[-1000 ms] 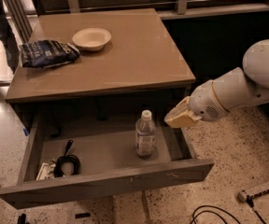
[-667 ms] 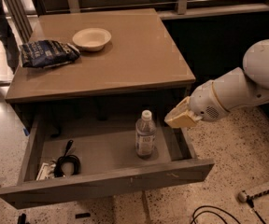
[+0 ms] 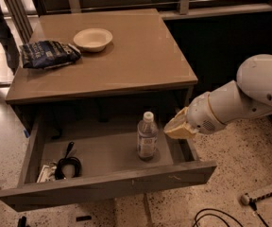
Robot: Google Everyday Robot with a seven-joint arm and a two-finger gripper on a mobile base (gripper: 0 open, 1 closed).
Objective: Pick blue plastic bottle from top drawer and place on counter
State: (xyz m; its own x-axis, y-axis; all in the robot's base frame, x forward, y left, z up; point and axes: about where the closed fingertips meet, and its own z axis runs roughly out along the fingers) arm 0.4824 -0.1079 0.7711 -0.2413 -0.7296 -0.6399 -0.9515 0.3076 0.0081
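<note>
Camera view: you are looking down at the cabinet from the front, with the drawer pulled out towards you.
Gripper: it hangs just below the front right corner of the counter, over the right side wall of the top drawer. You cannot tell from here whether it is spread or closed. It holds nothing.
Gap to the bottle: the gripper sits just beside the blue plastic bottle, to its right and about level with its shoulder, not touching it.
Blue plastic bottle: it stands upright on the drawer floor, right of the middle, with the white cap on top.
Arm: its white casing reaches in from the right, past the counter's right edge.
Top drawer: open, its front panel nearest you. A black coiled cable lies in its left part, well apart from the bottle.
Counter: a pale bowl sits towards the back left corner, and a dark blue bag lies at the left edge, just beside the bowl.
Floor: speckled, with a white power strip to the right of the drawer.
</note>
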